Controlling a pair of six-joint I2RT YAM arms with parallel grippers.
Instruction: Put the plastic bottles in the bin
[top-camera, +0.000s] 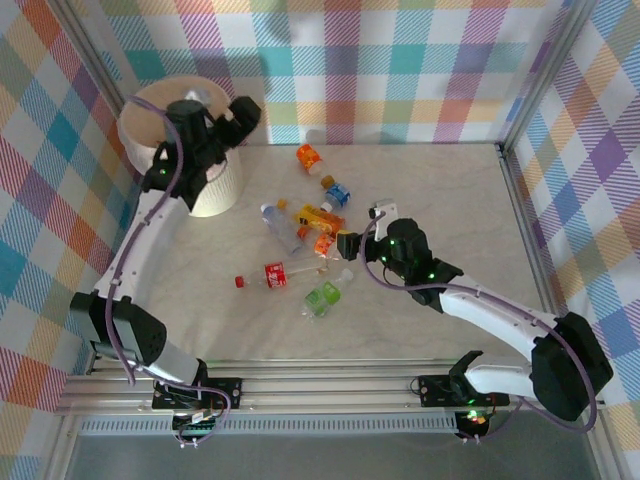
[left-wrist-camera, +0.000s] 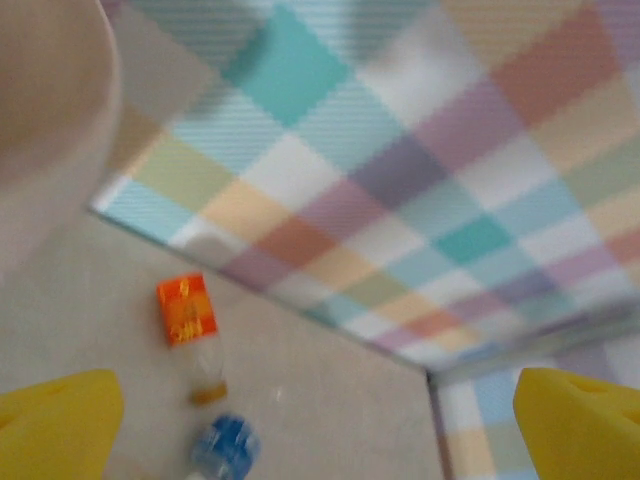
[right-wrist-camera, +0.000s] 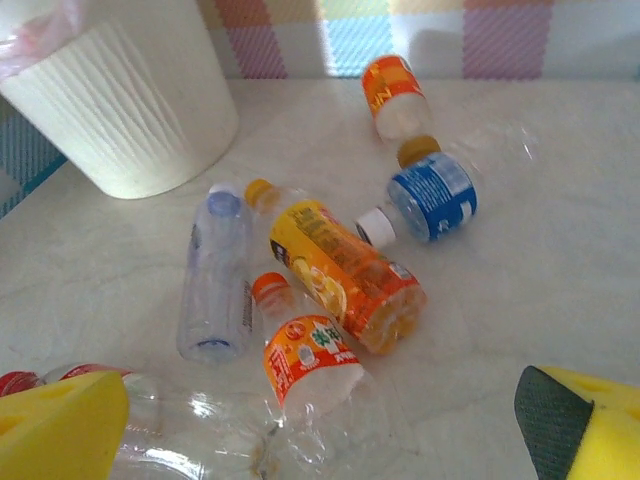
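Several plastic bottles lie scattered mid-table: an orange-labelled one (top-camera: 308, 157), a blue-labelled one (top-camera: 337, 193), a yellow-orange one (top-camera: 318, 215), a clear one (top-camera: 280, 225), a red-labelled one (top-camera: 270, 277) and a green one (top-camera: 323, 297). The cream bin (top-camera: 215, 190) stands at the back left. My left gripper (top-camera: 240, 110) hangs open and empty beside the bin's rim. My right gripper (right-wrist-camera: 320, 440) is open, high above the table near an orange-labelled clear bottle (right-wrist-camera: 305, 365), its yellow fingers (right-wrist-camera: 60, 425) either side and apart from it. Beyond it lies the yellow-orange bottle (right-wrist-camera: 345, 275).
Checked walls close off the back and both sides. In the left wrist view the orange-labelled bottle (left-wrist-camera: 186, 310) and the blue one (left-wrist-camera: 222, 445) lie on the table below, with the bin's wall (left-wrist-camera: 50, 130) blurred at upper left. The ribbed bin (right-wrist-camera: 130, 100) stands behind the bottles.
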